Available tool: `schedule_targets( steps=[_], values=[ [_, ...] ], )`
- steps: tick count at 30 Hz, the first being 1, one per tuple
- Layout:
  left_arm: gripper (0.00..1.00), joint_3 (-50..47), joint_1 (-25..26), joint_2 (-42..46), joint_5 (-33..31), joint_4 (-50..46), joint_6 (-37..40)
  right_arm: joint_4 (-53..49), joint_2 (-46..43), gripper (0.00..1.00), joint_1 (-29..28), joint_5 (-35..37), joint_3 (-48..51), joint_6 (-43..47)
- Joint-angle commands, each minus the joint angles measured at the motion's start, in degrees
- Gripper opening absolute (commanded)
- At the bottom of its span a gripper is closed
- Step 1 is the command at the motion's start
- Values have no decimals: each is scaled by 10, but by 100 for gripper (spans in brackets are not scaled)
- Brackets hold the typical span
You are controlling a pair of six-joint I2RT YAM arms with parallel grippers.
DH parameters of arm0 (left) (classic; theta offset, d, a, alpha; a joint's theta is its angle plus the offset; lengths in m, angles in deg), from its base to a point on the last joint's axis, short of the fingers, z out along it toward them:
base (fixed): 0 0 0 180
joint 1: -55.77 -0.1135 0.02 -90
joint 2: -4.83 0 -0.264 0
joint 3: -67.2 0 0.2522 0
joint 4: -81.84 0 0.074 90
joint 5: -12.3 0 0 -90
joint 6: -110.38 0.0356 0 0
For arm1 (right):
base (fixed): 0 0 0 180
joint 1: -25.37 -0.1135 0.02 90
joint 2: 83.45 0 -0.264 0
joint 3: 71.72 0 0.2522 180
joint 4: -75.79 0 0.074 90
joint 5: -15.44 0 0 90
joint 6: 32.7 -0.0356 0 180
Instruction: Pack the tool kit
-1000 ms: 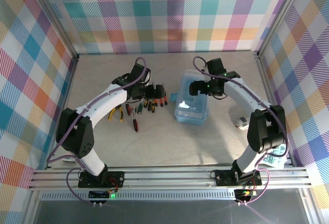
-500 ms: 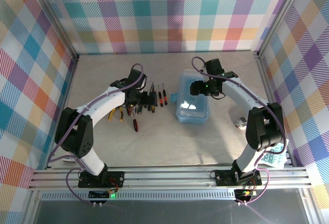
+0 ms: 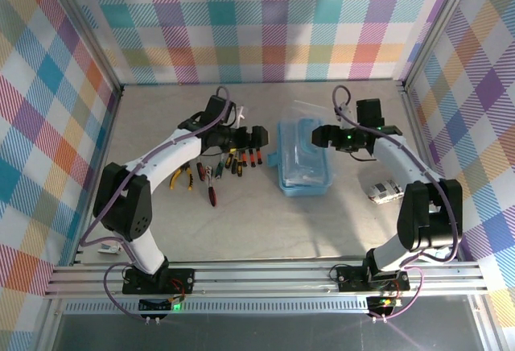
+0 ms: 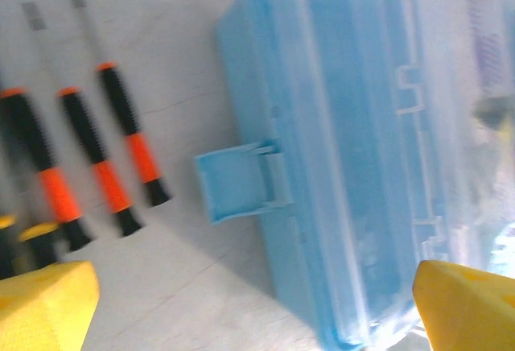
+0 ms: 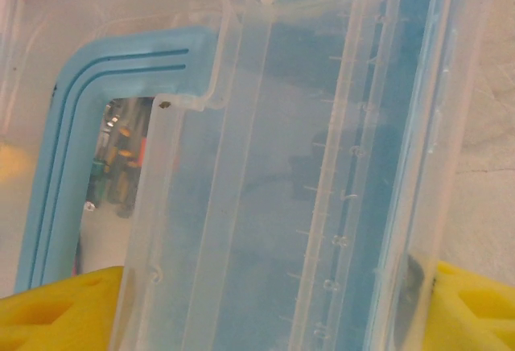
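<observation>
Right gripper (image 3: 319, 136), shifted to the tool case's (image 3: 304, 175) right edge, narrows around its clear lid (image 5: 265, 166), grip unconfirmed; left gripper (image 3: 256, 135) gapes left of it, screwdrivers (image 3: 241, 160) unpacked.

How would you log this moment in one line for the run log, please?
left end effector: open, hovering near screwdrivers | right end effector: flanking case, grip unclear | screwdrivers: on table beside case
</observation>
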Motion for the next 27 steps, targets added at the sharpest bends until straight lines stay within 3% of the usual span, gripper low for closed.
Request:
schedule_targets(
  steps=[1,11,27],
  values=[
    [100,28,26,-23,78,96,-42,91,-23,66,22,-126,6,-13],
    [100,38,53,-79,140,260,-131,114,-20,66,34,-172,20,-26],
    [100,79,64,-116,163,344,-182,108,4,65,35,-170,29,-42]
  ],
)
